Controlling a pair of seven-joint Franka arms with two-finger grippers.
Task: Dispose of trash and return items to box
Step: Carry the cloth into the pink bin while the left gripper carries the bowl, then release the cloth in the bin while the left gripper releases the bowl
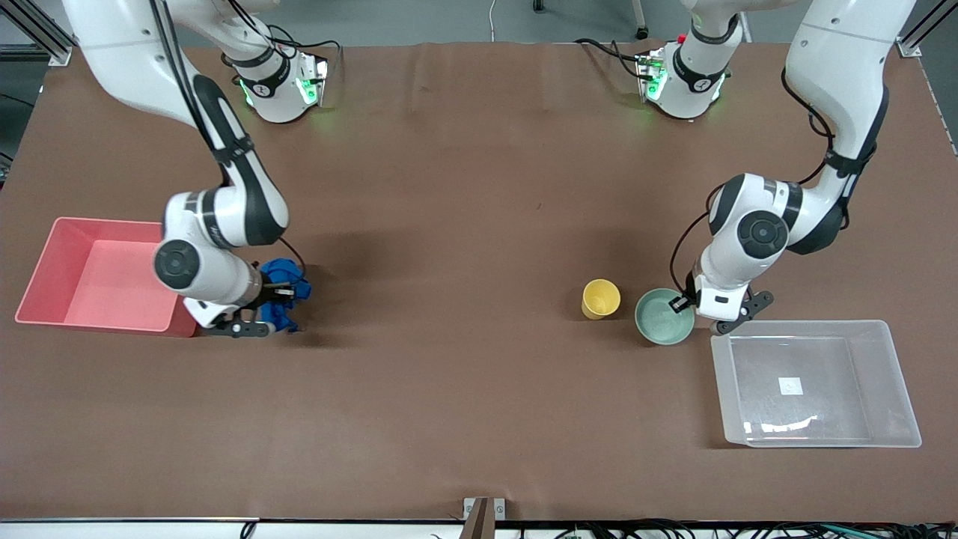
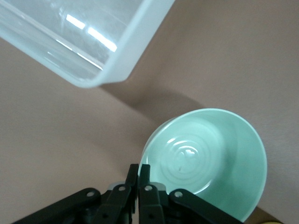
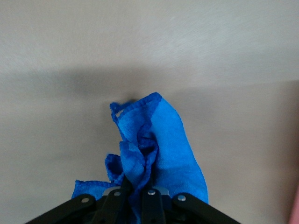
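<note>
The trash, a bright blue fabric wad (image 1: 288,288) (image 3: 156,140), is held above the table beside the pink bin. My right gripper (image 1: 275,296) (image 3: 135,179) is shut on the wad, with cloth bunched between the fingers. Toward the left arm's end, the pale mint-green bowl (image 1: 662,318) (image 2: 210,158) stands next to the yellow cup (image 1: 600,298). Pinching the bowl's rim on the side toward the box is my left gripper (image 1: 683,303) (image 2: 138,170), shut on it. The box, a clear plastic tub (image 1: 883,374) (image 2: 117,60) with a white sticker on its bottom, stands just past the bowl, nearer the front camera.
A pink rectangular bin (image 1: 45,262) sits at the right arm's end of the table, right beside the wad. The brown tabletop (image 1: 464,262) stretches between the two groups of things.
</note>
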